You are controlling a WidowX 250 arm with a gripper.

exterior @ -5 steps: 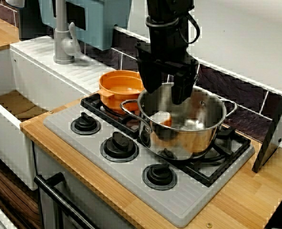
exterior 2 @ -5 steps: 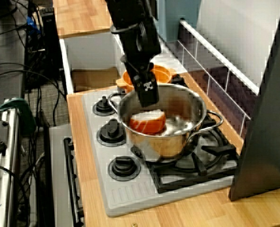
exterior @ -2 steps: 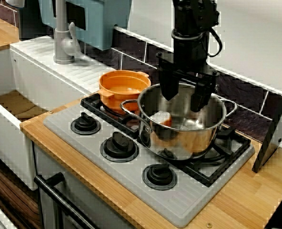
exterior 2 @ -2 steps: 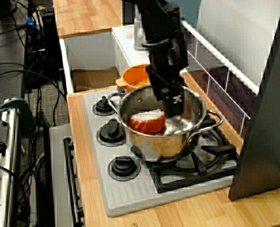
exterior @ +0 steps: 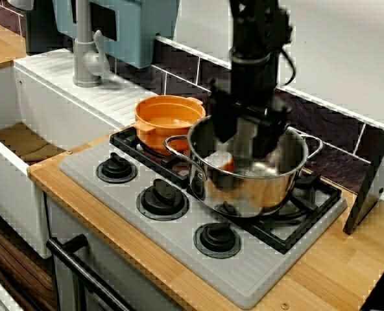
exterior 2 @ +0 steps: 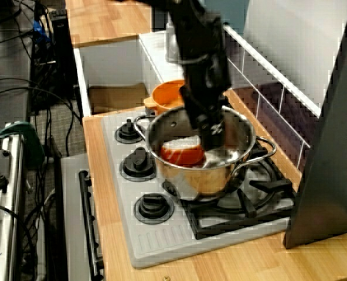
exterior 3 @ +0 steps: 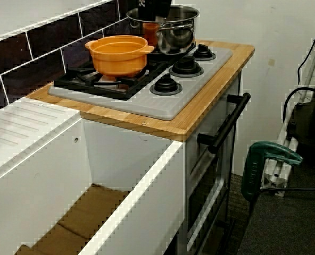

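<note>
gripper state: the jaws stand spread apart inside the mouth of the steel pot, with nothing between them. motion blur softens both fingers, so the exact opening cannot be read.

location: an orange-and-white piece lies on the pot floor, below the jaws and just off to one side, apart from both fingers. the pot wall rings the jaws all round. an orange pot stands on that same side, beyond the steel rim, on the hob.

handling, as a judgement: the piece looks small, light and fairly stiff, probably toy food. its rounded orange skin may slip, so a hold from above across its narrower width seems safest. the steel pot is rigid, polished and the heavier of the two. its loop handle or its rim offers the surest hold.

limits of view: the pot wall and its reflections hide the lower part of the piece, so its true shape cannot be told. in the view from the side the arm covers one finger. the view from the sink end cuts the gripper off at the top edge.
</note>
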